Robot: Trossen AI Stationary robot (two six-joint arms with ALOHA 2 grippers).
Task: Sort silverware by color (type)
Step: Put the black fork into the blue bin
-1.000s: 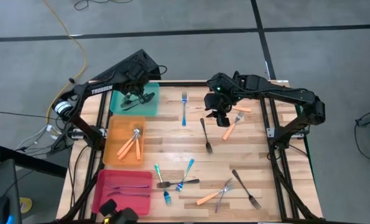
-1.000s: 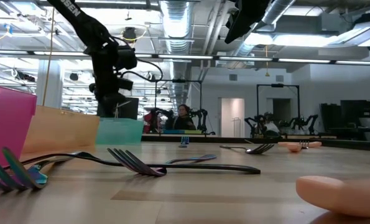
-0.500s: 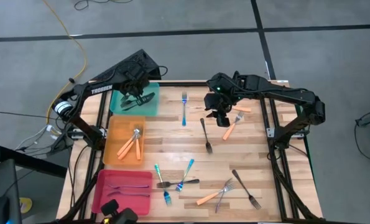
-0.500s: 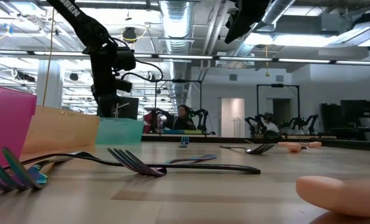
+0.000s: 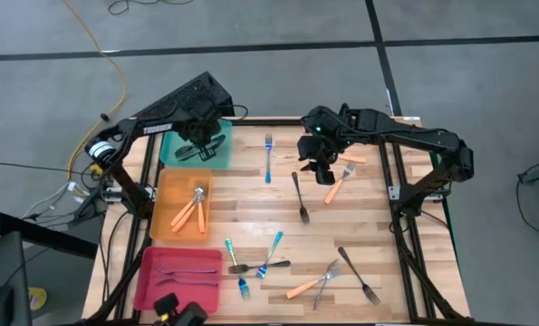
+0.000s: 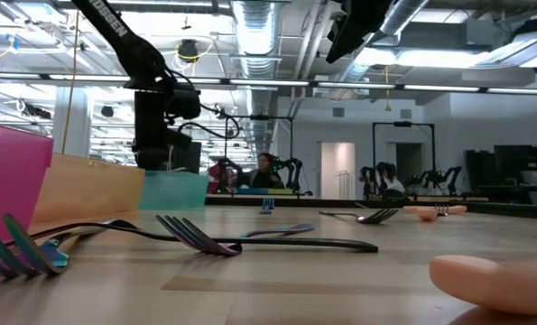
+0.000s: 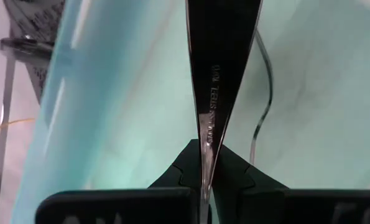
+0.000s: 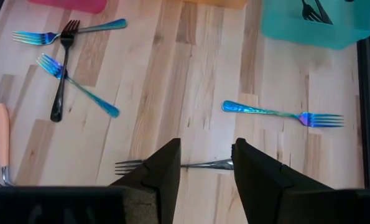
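My left gripper [image 5: 199,138] is over the teal tray [image 5: 183,156] at the table's far left corner, shut on a dark grey fork [image 7: 219,62]. My right gripper [image 5: 319,172] hangs open above the far middle of the table. In the right wrist view its fingers stand on either side of a dark fork [image 8: 191,165] that lies flat on the wood, well above it. Loose forks lie about the table: a blue one [image 5: 268,158], orange-handled ones [image 5: 337,186], and a mixed cluster [image 5: 255,263] near the front. My left gripper pinches the dark fork between its two fingers at the narrow part of the shaft [image 7: 204,146], seen edge-on. The broader part runs on past the fingertips over the teal tray [image 7: 110,93]. Whether its far end touches the tray cannot be told.
An orange tray [image 5: 163,217] holds orange-handled forks [image 5: 192,208], and a pink tray [image 5: 156,281] holds forks [image 5: 187,272]; both stand along the left edge. More forks lie at the near right [image 5: 360,276]. Bare wood lies in the table's middle.
The left arm has lowered slightly over the teal tray, still shut on the dark fork. The right arm has kept still.
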